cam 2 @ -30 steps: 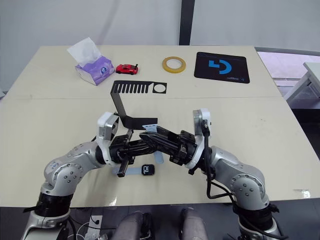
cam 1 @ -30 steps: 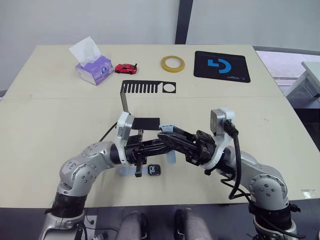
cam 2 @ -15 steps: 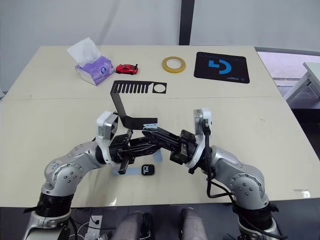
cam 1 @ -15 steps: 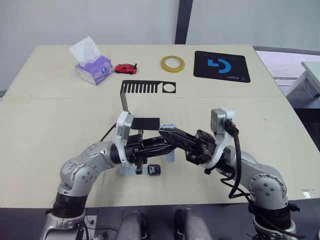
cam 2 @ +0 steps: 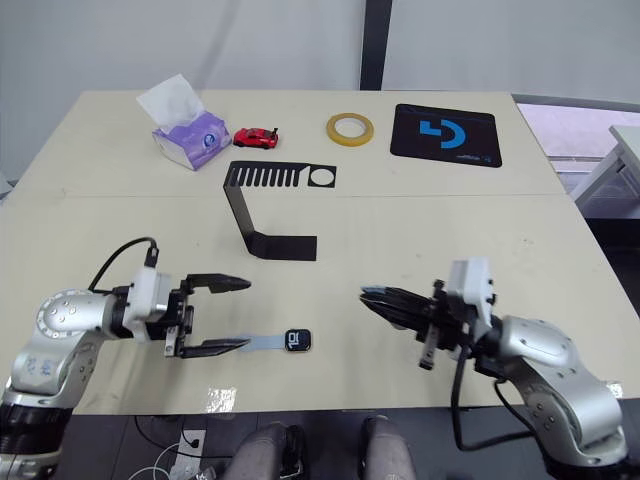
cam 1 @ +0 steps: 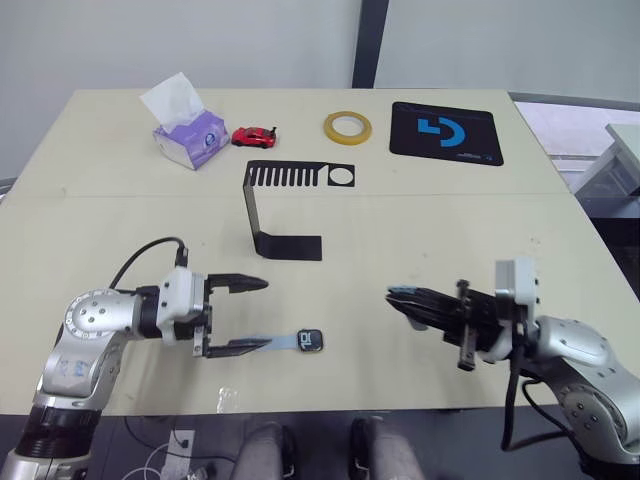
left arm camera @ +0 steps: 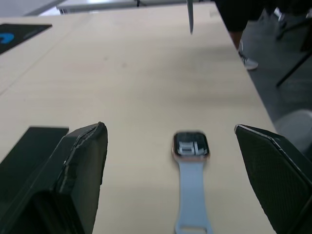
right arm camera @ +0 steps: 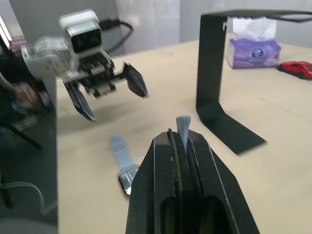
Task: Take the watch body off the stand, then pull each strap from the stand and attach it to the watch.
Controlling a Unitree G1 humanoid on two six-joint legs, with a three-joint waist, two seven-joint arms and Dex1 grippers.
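Even, bright light falls from above on the pale counter, giving only soft, short shadows under the stand and no strong glare, while in the left wrist view the watch body looks a little blurred and the near black jaws are out of focus.

Watch body flat, one strap attached; stand upright

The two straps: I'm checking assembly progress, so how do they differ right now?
One strap lies flat on the table, joined to the watch body, between the open left claw's fingers. The other strap is off the table, pinched in the shut right claw, with just its tip poking out. Both are pale blue-grey and off the stand.
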